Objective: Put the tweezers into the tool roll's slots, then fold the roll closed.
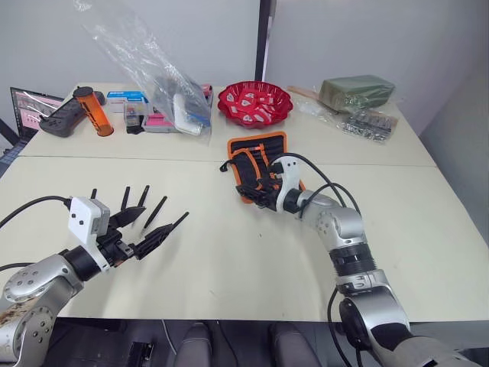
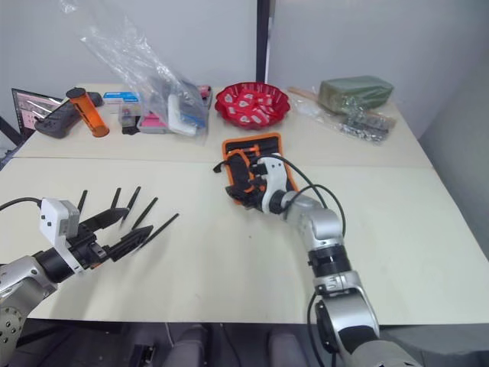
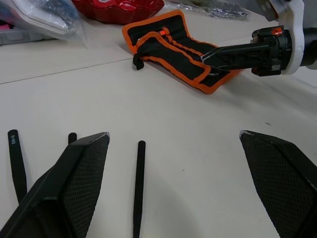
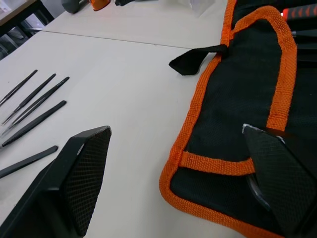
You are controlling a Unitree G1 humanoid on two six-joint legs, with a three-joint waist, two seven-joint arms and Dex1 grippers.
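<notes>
Black tweezers (image 2: 126,214), five, lie loose beside one tool roll (image 1: 256,163); both jaws released.

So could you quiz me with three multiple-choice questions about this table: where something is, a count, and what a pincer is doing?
1. Where do the tweezers lie?
A. inside the bowl
B. on the table by the left pincer
C. in the tool roll

2. How many tweezers are there?
A. two
B. five
C. nine

3. The right pincer is:
A. open, at the tool roll's edge
B. shut on a tweezer
C. gripping the bowl

Answers: B, they fan out on the bare table beside that pincer; B, five black tweezers count out; A, its fingers stand apart over the orange edging.
</notes>
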